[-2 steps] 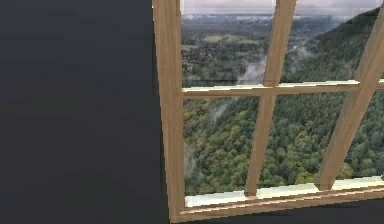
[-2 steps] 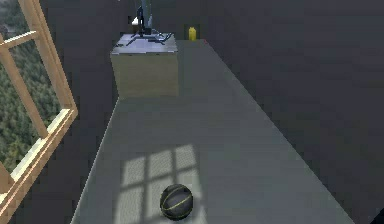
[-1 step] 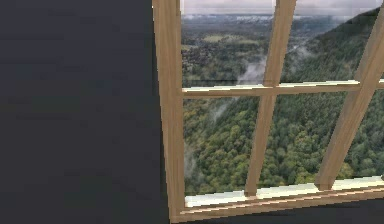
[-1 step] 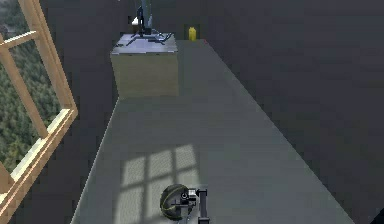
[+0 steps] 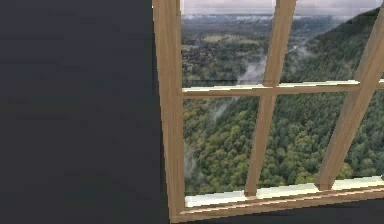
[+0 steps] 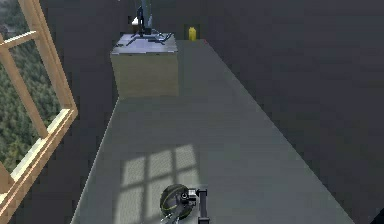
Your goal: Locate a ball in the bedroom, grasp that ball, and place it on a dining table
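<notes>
Fwd view: dark wall (image 5: 80,110) at 9, wood-framed window (image 5: 270,100) at 3, wooded hills beyond. Arm side view: gripper (image 6: 172,204) at 6 over grey floor (image 6: 230,130); can't tell if it holds anything. Cabinet (image 6: 147,68) at 12, dark item (image 6: 142,25) on top. Small yellow blob (image 6: 192,34) at cabinet's 2, on floor by far wall; can't tell if it's the ball.

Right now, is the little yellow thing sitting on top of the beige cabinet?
No, the yellow thing stands on the floor beside the beige cabinet, not on its top.
</notes>
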Robot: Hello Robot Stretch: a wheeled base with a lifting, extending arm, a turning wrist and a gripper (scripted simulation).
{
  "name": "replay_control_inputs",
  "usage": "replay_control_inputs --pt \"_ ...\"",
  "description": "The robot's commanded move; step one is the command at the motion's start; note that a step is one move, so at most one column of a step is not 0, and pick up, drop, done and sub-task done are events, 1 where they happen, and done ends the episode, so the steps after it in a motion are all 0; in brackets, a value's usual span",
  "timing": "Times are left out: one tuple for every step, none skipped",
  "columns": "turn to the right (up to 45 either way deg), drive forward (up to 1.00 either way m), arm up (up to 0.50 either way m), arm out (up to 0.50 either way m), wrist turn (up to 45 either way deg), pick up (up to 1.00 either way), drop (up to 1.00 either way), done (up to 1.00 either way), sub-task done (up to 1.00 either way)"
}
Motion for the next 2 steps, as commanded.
replay_control_inputs --pt "0.0 0.00 0.00 0.00 45.0 0.00 0.00 0.00 0.00" --pt "0.0 0.00 0.00 0.00 45.0 0.00 0.00 0.00 0.00"
